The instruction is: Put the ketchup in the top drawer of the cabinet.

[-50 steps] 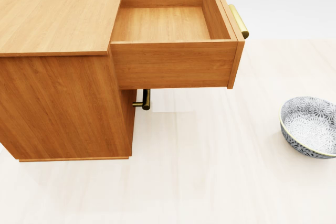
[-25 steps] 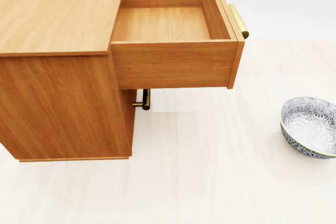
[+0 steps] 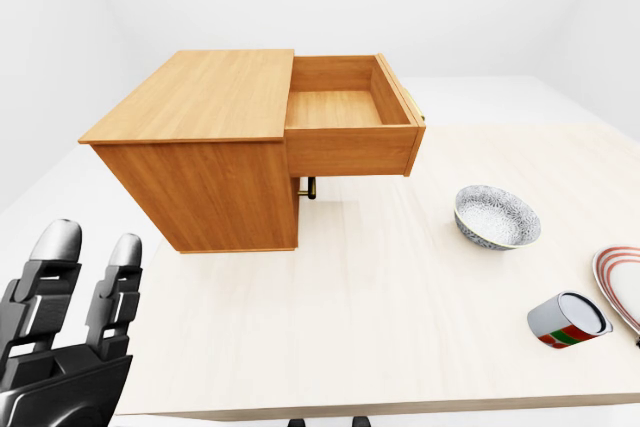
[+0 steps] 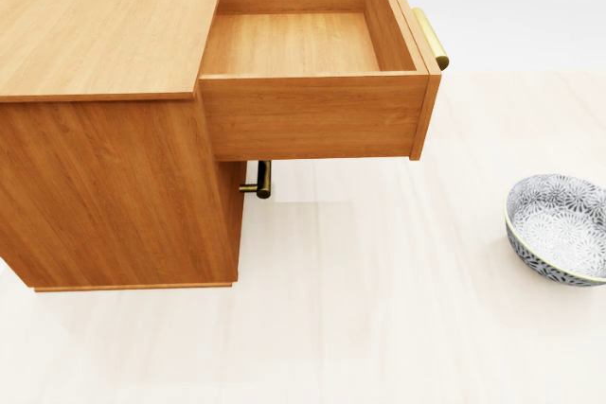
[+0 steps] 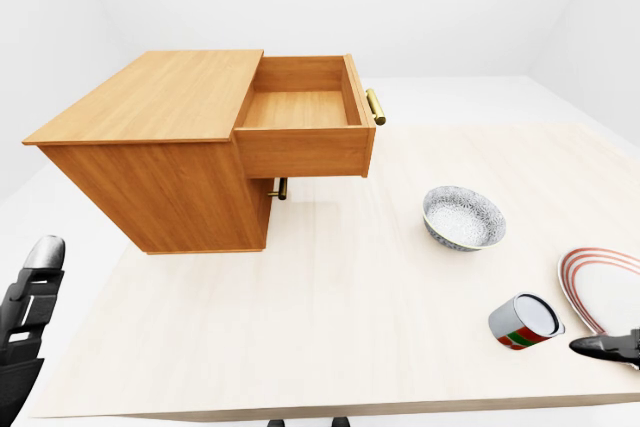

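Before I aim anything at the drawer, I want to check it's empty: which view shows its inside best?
The head view: the drawer is in the upper middle of the frame, seen from above, its floor bare. The eye views show it smaller and at a flatter angle, with less of its floor in sight.

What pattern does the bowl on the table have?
The bowl has a dense grey and white floral pattern, inside and outside. The head view shows it best.

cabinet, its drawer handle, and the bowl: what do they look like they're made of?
Cabinet: looks like wood or wood veneer, with warm orange grain lines and a matte surface.
Drawer handle: probably brass-toned metal, a yellow bar with a soft sheen.
Bowl: likely glazed ceramic, with a grey-white floral pattern and a smooth rim. All are simulator renders, so the materials are only apparent.
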### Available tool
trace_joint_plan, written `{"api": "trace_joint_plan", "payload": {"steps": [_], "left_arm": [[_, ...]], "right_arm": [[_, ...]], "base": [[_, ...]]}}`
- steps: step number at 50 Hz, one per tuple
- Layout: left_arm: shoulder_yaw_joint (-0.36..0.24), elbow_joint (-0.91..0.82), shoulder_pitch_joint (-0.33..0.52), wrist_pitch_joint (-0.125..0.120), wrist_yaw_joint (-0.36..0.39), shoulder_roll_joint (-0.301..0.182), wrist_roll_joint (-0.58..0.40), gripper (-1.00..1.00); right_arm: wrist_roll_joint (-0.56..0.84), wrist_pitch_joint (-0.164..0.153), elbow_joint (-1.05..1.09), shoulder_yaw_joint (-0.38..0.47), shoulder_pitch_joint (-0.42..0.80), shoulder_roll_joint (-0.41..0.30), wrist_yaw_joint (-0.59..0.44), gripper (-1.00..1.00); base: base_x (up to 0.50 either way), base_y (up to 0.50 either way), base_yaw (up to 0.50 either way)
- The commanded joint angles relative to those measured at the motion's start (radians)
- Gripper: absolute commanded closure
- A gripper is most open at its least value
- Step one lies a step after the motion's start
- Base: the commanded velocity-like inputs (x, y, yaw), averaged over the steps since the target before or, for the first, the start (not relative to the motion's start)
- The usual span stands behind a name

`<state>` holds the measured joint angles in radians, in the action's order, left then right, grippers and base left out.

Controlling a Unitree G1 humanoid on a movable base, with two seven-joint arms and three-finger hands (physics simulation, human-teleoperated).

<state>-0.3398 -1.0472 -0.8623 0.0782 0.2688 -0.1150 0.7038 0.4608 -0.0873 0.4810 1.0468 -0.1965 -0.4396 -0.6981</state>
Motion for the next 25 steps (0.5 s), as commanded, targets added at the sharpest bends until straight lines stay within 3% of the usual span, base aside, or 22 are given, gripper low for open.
{"api": "trace_joint_plan", "payload": {"steps": [1,25], "left_arm": [[0.008,0.0,0.09,0.009,-0.025,0.008,-0.024,-1.0],[0.004,0.0,0.113,0.009,-0.002,0.045,-0.047,-1.0]], "right_arm": [[-0.037,0.0,-0.322,-0.074,0.062,-0.007,0.0,-1.0],[-0.064,0.0,-0.521,-0.11,0.034,-0.032,0.0,-1.0]], "base": [[0.0,0.0,0.0],[0.0,0.0,0.0]]}}
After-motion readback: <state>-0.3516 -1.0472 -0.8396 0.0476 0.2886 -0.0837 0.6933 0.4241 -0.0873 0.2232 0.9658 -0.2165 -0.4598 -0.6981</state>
